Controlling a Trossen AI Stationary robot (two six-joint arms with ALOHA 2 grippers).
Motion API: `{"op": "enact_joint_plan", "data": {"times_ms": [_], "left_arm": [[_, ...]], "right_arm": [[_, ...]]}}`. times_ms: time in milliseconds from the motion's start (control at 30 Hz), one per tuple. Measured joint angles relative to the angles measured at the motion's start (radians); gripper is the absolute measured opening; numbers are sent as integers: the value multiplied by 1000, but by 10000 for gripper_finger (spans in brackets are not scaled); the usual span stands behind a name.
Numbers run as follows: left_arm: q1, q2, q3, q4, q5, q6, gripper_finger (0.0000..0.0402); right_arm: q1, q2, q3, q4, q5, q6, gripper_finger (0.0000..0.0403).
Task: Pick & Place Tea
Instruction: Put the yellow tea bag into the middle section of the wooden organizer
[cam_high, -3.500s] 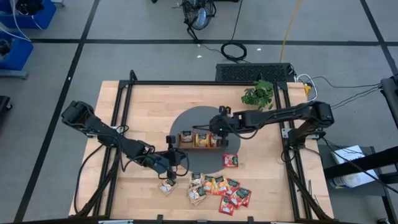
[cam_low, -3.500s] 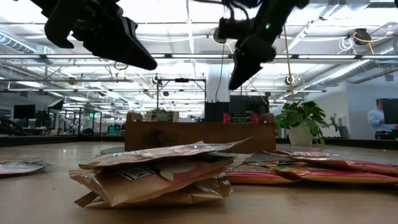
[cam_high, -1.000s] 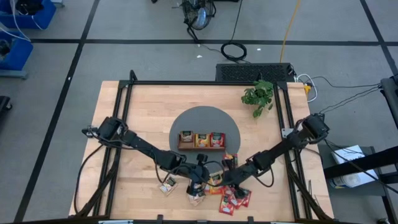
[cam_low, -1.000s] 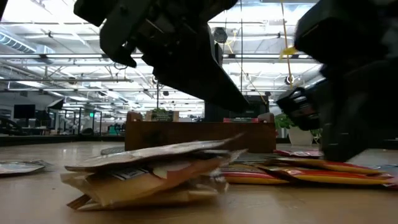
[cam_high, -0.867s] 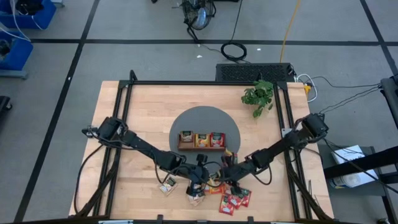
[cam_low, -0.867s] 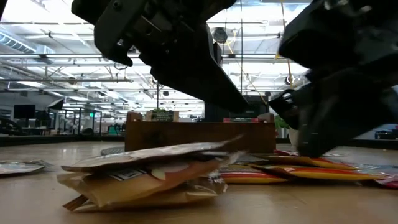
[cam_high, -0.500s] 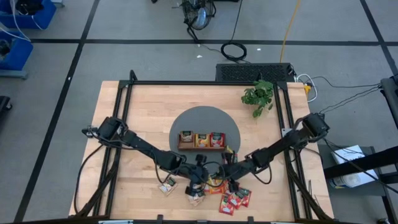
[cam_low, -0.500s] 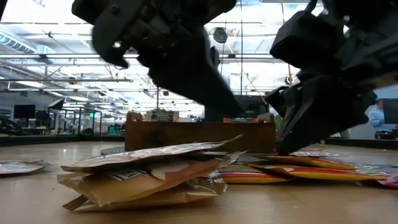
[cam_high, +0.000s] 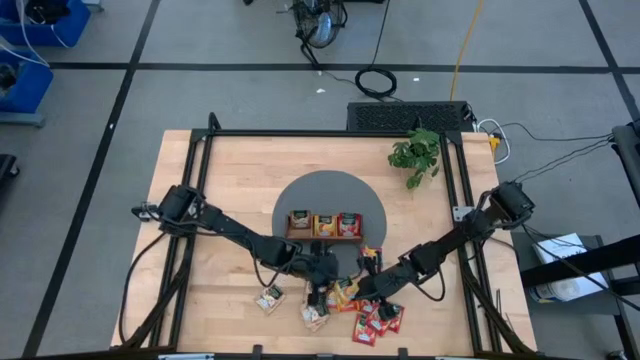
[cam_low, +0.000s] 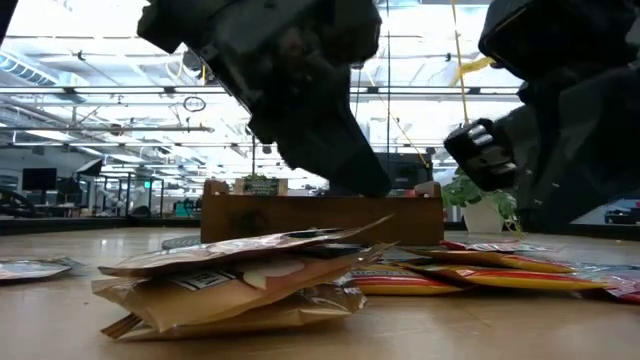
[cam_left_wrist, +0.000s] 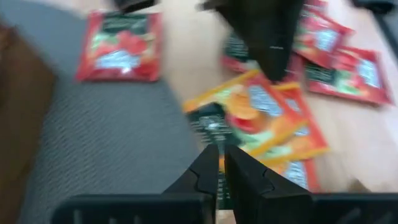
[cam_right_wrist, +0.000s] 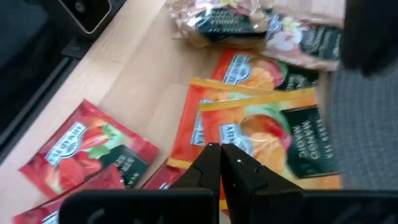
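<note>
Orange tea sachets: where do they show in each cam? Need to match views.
High view: orange tea sachets in the pile at the table's near edge, between the two arm tips.
Low view: probably the orange-edged packets right of centre.
Left wrist view: mid-frame.
Right wrist view: mid-frame.
Shared landmark: the grey mat, whose edge borders them.

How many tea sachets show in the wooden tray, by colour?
tan-and-green sachet: 1
orange sachet: 1
red sachet: 1
Total: 3 showing, one per compartment of the tray; any beneath them are hidden.
</note>
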Motion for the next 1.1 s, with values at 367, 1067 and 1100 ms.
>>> {"op": "enact_joint_plan", "data": {"times_ms": [367, 1067, 1100], "left_arm": [[3, 0, 0, -37, -53, -206, 126], [19, 0, 0, -235, 11, -346, 198], [19, 0, 0, -242, 17, -351, 198]], "right_arm": [[-17, 66, 0, 32, -3, -66, 4], [-72, 200, 2, 122, 20, -54, 4], [-72, 200, 2, 122, 22, -54, 4]]}}
